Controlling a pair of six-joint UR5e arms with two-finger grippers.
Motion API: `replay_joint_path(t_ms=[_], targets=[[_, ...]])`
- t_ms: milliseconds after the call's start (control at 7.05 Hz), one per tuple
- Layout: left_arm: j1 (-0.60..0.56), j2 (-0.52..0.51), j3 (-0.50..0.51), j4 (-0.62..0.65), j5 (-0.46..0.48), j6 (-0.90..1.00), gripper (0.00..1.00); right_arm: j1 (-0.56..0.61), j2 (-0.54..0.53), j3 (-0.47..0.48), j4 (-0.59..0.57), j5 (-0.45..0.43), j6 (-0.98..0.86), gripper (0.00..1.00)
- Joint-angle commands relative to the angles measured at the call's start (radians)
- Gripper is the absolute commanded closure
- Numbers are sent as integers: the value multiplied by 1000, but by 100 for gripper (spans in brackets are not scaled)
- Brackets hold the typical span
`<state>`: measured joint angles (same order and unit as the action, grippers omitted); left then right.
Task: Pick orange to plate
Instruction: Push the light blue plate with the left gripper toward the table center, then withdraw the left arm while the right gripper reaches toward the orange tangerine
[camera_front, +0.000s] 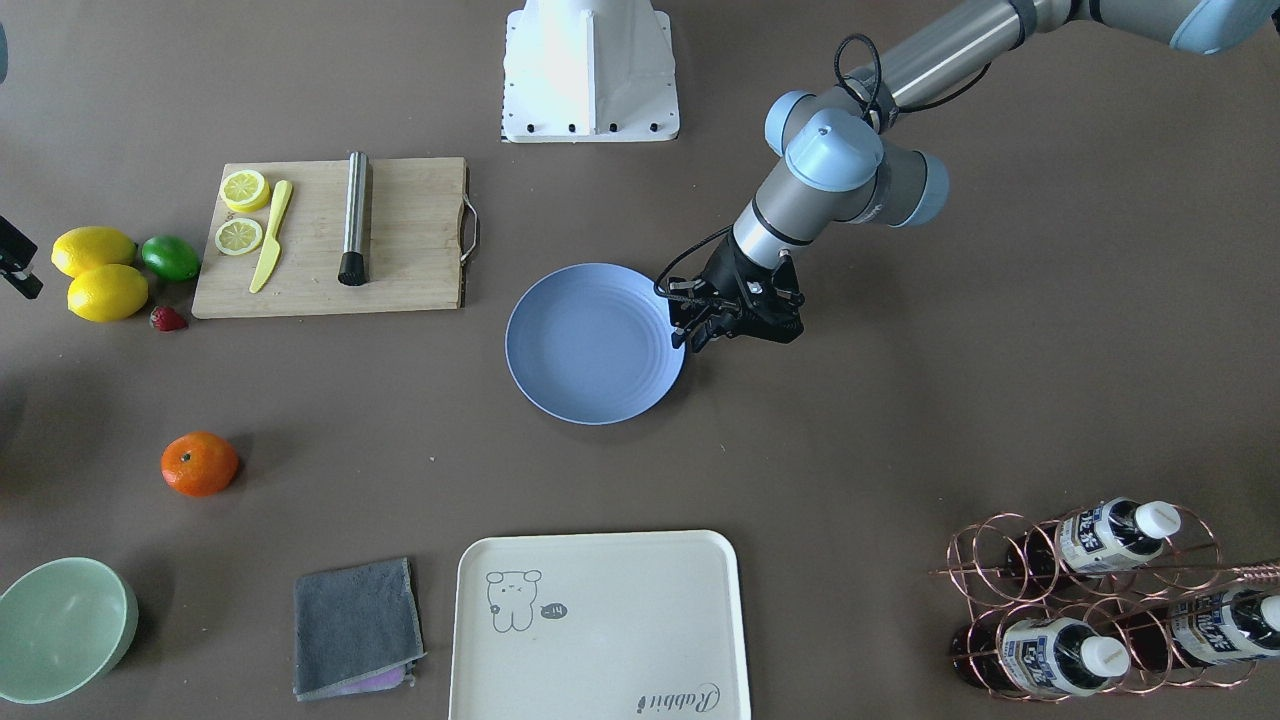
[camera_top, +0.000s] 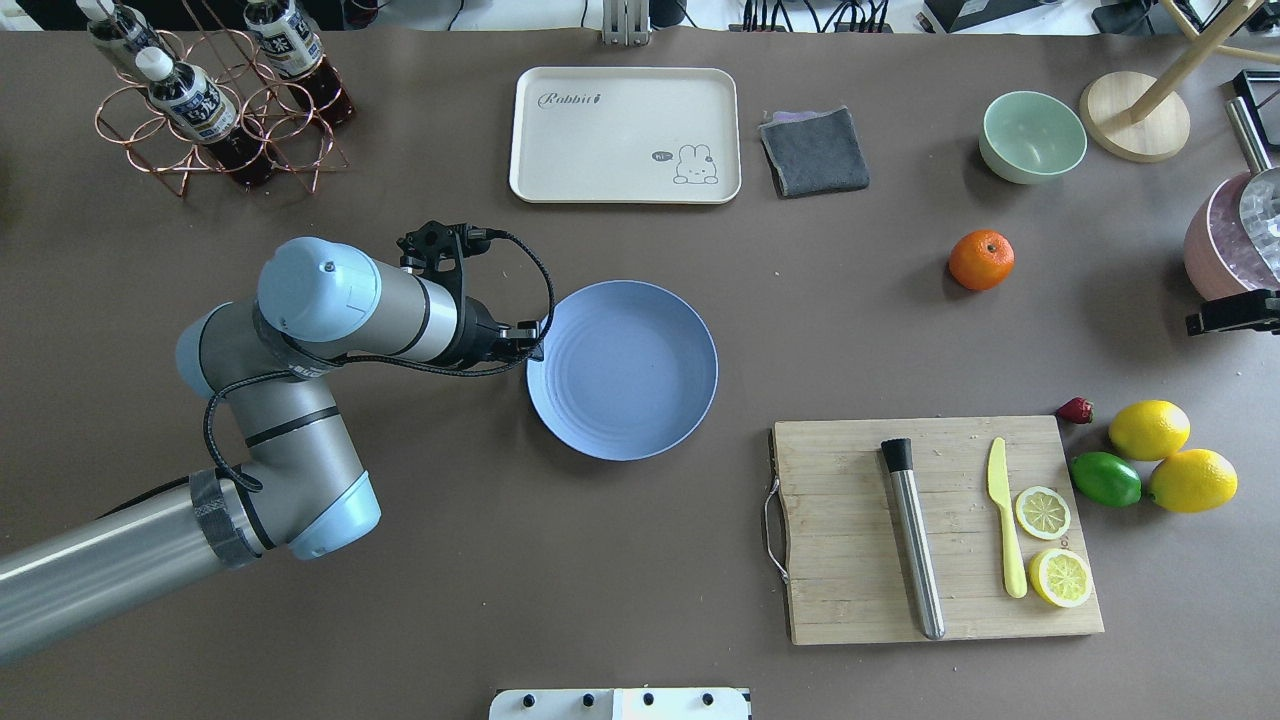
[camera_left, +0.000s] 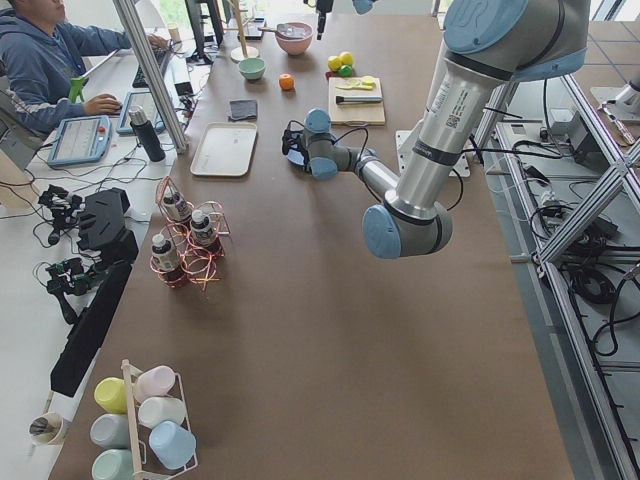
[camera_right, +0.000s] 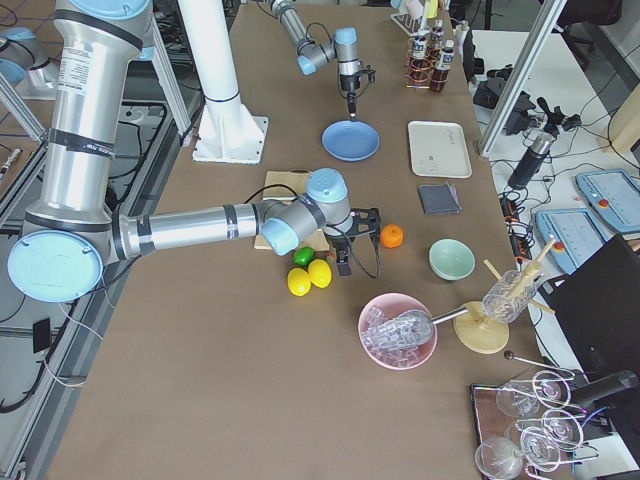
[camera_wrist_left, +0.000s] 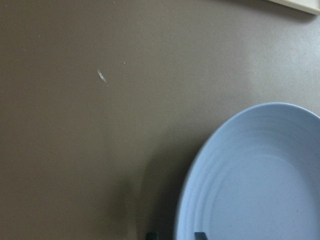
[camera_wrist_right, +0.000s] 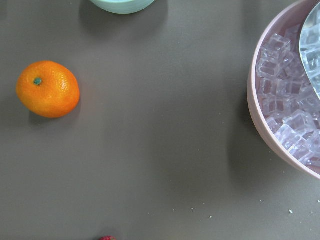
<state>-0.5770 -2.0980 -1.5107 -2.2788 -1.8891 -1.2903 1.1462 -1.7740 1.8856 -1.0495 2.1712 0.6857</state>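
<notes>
Front-facing view: the plate (camera_front: 560, 350) lies on the counter (camera_front: 900, 420), and my left hand (camera_front: 688, 335) hangs low at the plate's rim, on the side toward my left, holding nothing. The orange (camera_front: 200, 463) rests on the counter well apart from the plate, off toward my right and farther from my base. My right hand (camera_front: 18, 262) shows only as a black part at the frame edge, farther from the plate than the orange. Overhead view: the cream tray (camera_top: 625, 135) lies beyond the plate. The cutting board (camera_top: 850, 530) lies to the plate's right, nearer my base, and the orange sits well to the plate's right, on its far side. Left side view: my left hand is small, beside the plate. Right side view: my right hand points down over the counter, just past the orange as seen from the plate. Left wrist view: my two fingertips (camera_wrist_left: 200, 234) stand apart at the bottom edge, with the plate's rim between them; whether they touch it I cannot tell. Right wrist view: the orange shows its green stem spot, and a pink bowl (camera_wrist_right: 254, 105) of ice lies farther from the plate. How far my right hand is open I cannot tell.
</notes>
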Motion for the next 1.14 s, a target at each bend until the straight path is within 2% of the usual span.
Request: replay_joint_path(t_ms=[0, 142, 426, 568, 709, 851, 993], targets=[[-62, 48, -48, 8, -28, 6, 2, -16, 57, -9, -15, -2, 12, 0], [-184, 96, -86, 43, -153, 50, 2, -49, 135, -44, -59, -13, 40, 0], [-343, 267, -211, 155, -284, 341, 2, -133, 333, -52, -350, -94, 44, 0], [-476, 395, -261, 162, -376, 480, 2, -167, 400, -80, -410, -108, 44, 0], [-635, 482, -250, 165, -486, 685, 2, -186, 439, -129, -408, -108, 44, 0], [-764, 528, -240, 252, -549, 930, 1, -192, 486, -185, -403, -106, 43, 0], [-876, 545, -240, 415, -579, 1136, 1, -192, 528, -251, -400, -105, 31, 0]])
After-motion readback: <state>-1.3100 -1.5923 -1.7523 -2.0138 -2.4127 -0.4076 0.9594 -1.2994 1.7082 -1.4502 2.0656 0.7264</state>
